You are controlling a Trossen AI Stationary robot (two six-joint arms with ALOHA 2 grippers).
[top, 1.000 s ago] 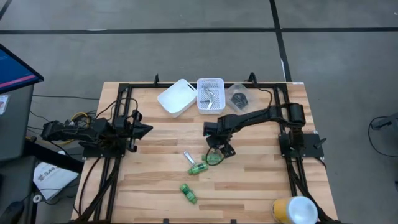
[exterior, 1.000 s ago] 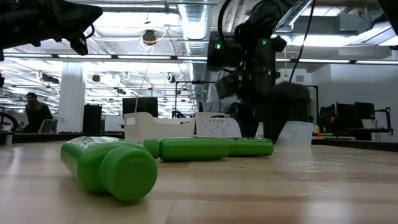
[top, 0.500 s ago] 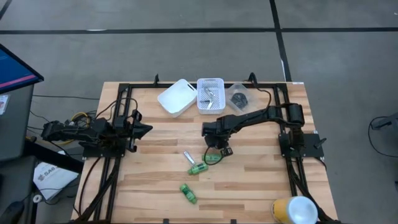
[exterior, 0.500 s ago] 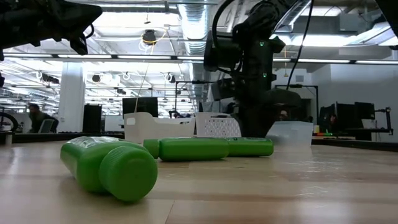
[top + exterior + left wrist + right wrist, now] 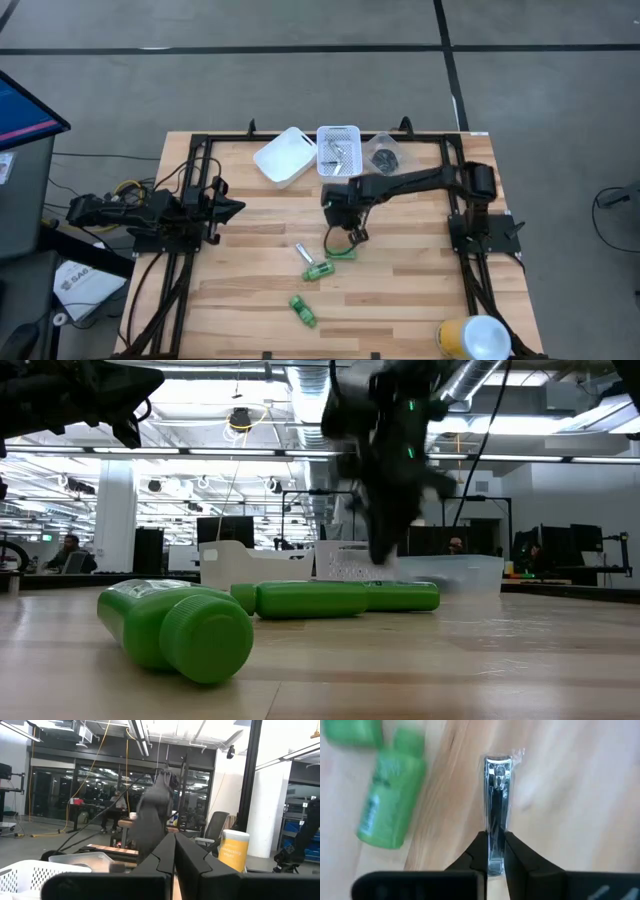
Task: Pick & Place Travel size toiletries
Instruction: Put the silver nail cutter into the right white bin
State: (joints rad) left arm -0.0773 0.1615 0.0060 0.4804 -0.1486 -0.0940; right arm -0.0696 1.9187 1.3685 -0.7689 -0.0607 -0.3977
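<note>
My right gripper [image 5: 347, 237] [image 5: 495, 839] is shut on a slim silvery nail clipper [image 5: 495, 795] over the middle of the table, just beyond a green bottle [image 5: 345, 253]. Two more green bottles [image 5: 318, 270] [image 5: 303, 310] lie on their sides nearer the front edge. In the low view one of the green bottles [image 5: 175, 625] lies on its side close by. A small silvery item [image 5: 300, 250] lies flat beside them. My left gripper [image 5: 236, 208] [image 5: 175, 851] waits shut at the table's left, holding nothing. My right gripper pinches the clipper between its two fingers by its two long sides, at the end nearest the gripper [image 5: 495, 851]. The fingers come from above, pointing down, and the clipper runs on in line with them, past their tips. It is carried above the table.
Along the far edge stand a white bin [image 5: 285, 155], a white mesh basket [image 5: 338, 150] with silvery items inside, and a clear tub [image 5: 385, 156] with dark pots. A yellow-and-white container [image 5: 475, 338] sits at the near right corner. Black arm frames run down both sides.
My right gripper has shut on the nail clipper next to the green bottle. It has then risen and drawn a little toward the far edge and the table's left. The green bottles have stayed where they lay.
</note>
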